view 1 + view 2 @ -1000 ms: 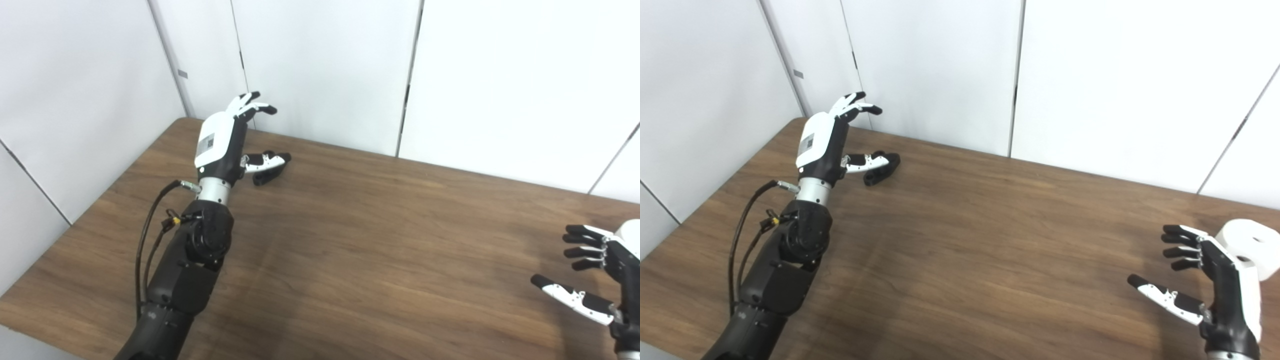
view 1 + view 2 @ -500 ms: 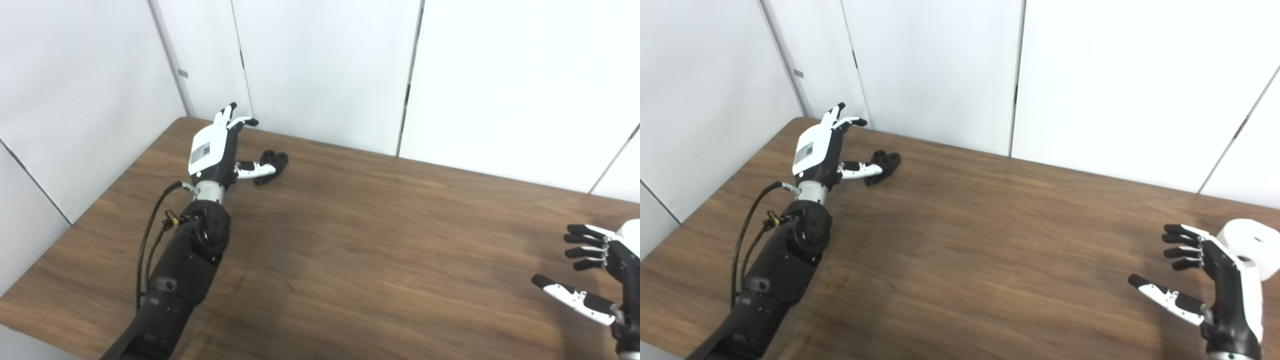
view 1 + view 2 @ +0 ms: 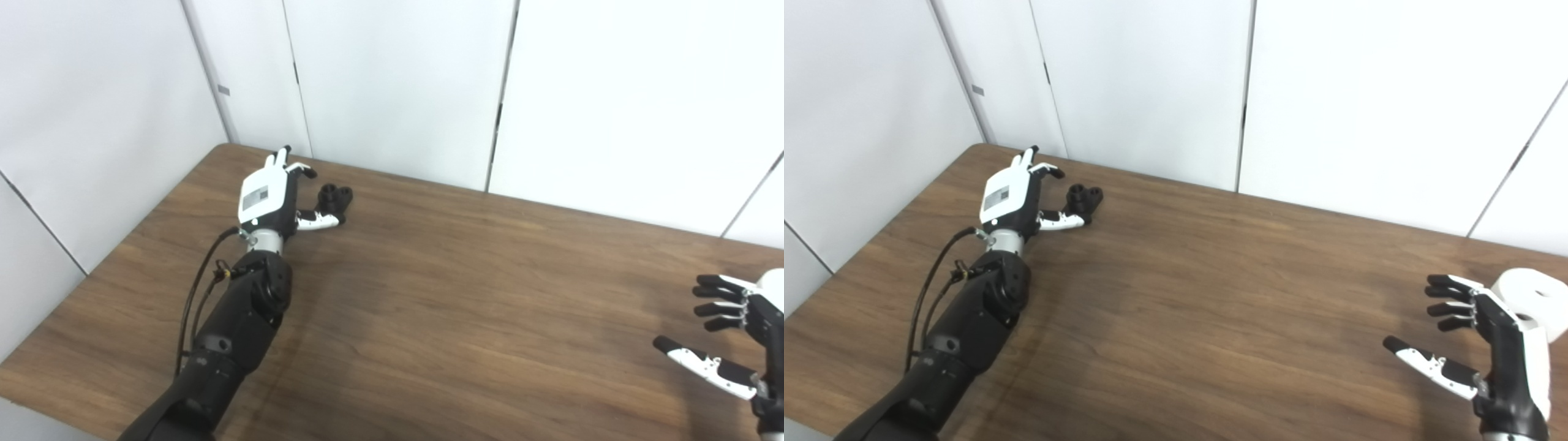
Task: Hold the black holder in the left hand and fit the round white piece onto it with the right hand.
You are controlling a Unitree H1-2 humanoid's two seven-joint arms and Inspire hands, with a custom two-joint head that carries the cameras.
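In the upper left of the frame the left hand (image 3: 1013, 199) has come down over the last second from a raised, upright pose to lie low over the table (image 3: 1213, 294), its white back facing up and its fingers spread wide, holding nothing. The black holder (image 3: 1084, 199) sits on the table just to the right of that hand, and the thumb, which earlier crossed in front of the holder, now reaches along the near side of it, its tip touching or almost touching the holder's base; the other fingers point past the holder's left side toward the wall. The holder itself appears to have stayed where it was. This suggests the reach is nearly done and the grasp comes next: the hand probably needs to slide a little to the right and close so that thumb and fingers bracket the holder, which is small and dark and could be nudged away by the thumb if the closing is off-centre. At the lower right edge of the frame the right hand (image 3: 1488, 361) has barely shifted, waiting with fingers curled but apart and thumb stretched out to the left, empty. The round white piece (image 3: 1531, 297) stands on the table just behind it, partly hidden by the hand's back, untouched, so fitting it has not begun.
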